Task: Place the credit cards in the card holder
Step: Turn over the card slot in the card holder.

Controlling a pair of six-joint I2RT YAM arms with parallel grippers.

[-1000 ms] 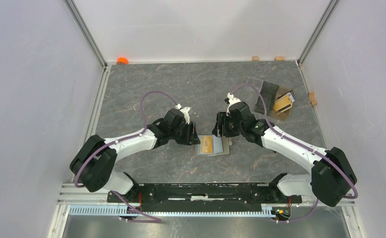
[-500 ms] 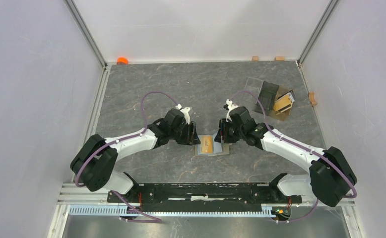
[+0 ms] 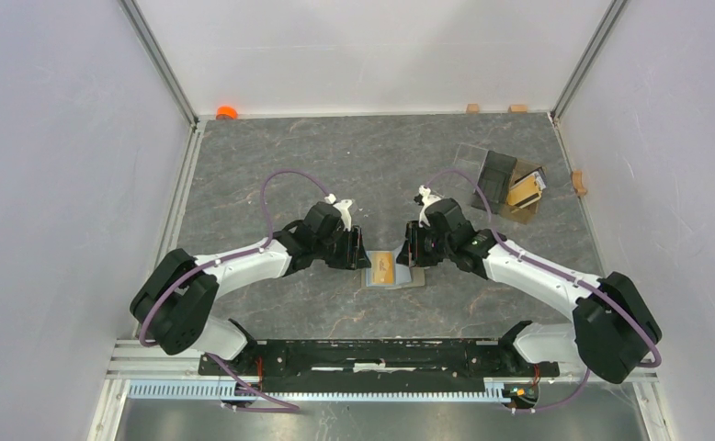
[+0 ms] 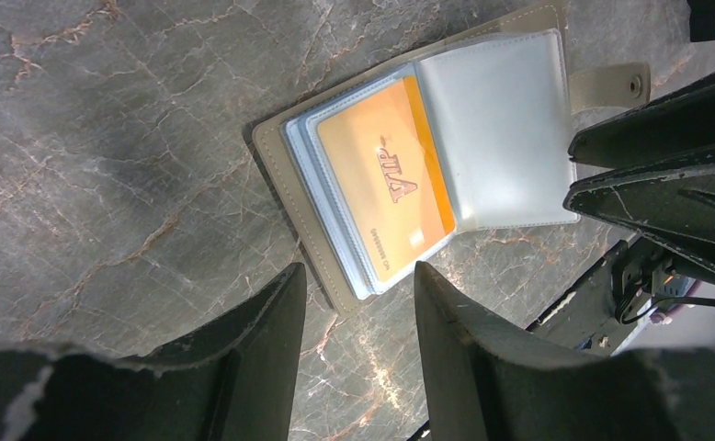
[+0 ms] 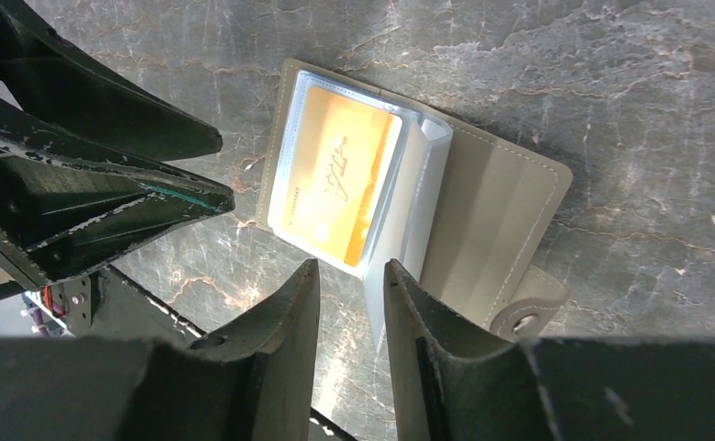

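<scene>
One card (image 4: 391,188) is sleeved in the open holder (image 5: 501,211), mid-tabletop between my arms; more cards (image 3: 526,191) lie in the far-right box (image 3: 496,170). Left jaws are open and empty. Right jaws are narrow at a sleeve (image 5: 407,230); I cannot tell if they grip it.

left wrist view | right pincer (image 4: 570,173) cut off at right edge | credit card (image 4: 386,188) small print unreadable

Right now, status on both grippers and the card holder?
Left gripper open, empty. Right gripper narrow around a clear sleeve edge, grip unclear. Card holder lies open, one credit card sleeved. Both grippers crowd it.
</scene>
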